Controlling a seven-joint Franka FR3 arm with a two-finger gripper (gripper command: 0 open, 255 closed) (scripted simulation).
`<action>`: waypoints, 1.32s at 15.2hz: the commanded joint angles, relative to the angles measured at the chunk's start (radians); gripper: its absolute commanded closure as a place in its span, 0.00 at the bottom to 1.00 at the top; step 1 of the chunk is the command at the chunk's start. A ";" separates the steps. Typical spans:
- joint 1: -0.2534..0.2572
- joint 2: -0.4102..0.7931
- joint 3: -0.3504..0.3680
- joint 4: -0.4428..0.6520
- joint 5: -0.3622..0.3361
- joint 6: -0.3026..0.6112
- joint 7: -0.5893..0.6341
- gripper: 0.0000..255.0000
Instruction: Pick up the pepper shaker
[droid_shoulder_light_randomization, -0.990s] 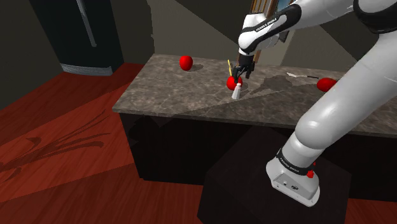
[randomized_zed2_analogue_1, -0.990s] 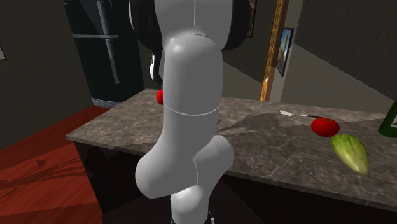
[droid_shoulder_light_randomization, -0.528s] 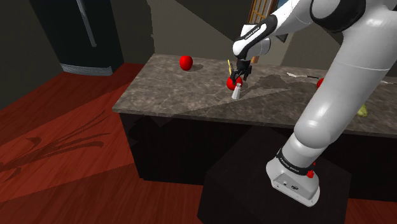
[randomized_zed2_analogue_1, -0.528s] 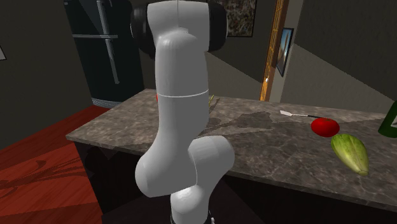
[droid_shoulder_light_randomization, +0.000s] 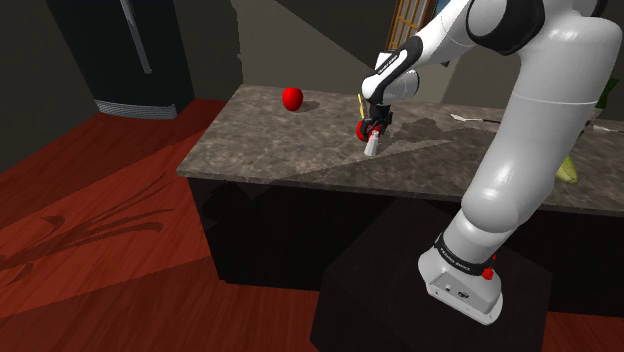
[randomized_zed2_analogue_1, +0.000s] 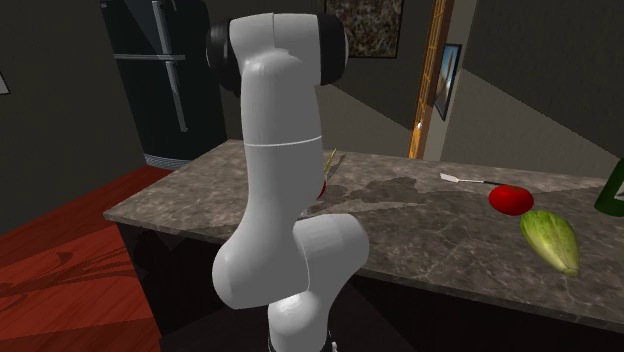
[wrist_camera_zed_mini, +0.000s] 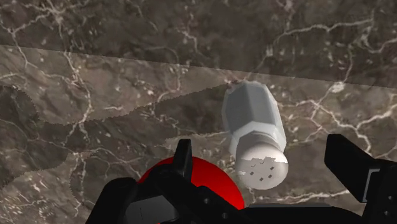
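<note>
Plainly the gripper (wrist_camera_zed_mini: 262, 153) hangs spread wide and empty, with the pepper shaker (wrist_camera_zed_mini: 253, 130) standing upright on the counter directly below it. The shaker sits between the fingers (wrist_camera_zed_mini: 347, 162), and neither touches it.

The shaker looks small, rigid and probably light. Its pale faceted body seems smooth enough to slip, and narrow enough to tip if a finger strikes it off-centre. The best hold is likely across two flat facets of the body, just under the perforated cap.

A red round fruit (wrist_camera_zed_mini: 207, 184) lies just beside the shaker, beneath one finger, and may get nudged.

The counter (droid_shoulder_light_randomization: 260, 150) is dark veined stone. Well away from the gripper lie another red fruit (droid_shoulder_light_randomization: 291, 97), a knife (randomized_zed2_analogue_1: 465, 180), a tomato (randomized_zed2_analogue_1: 511, 199) and a pale green vegetable (randomized_zed2_analogue_1: 550, 240). Beyond the counter are a reddish wood floor (droid_shoulder_light_randomization: 100, 230) and a dark fridge (randomized_zed2_analogue_1: 160, 80).
</note>
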 joint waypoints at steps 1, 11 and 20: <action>0.000 0.008 0.002 -0.002 0.003 0.010 0.000 0.00; 0.000 0.008 0.002 -0.002 0.003 0.010 0.000 1.00; 0.011 -0.082 -0.009 0.027 -0.037 -0.104 0.020 1.00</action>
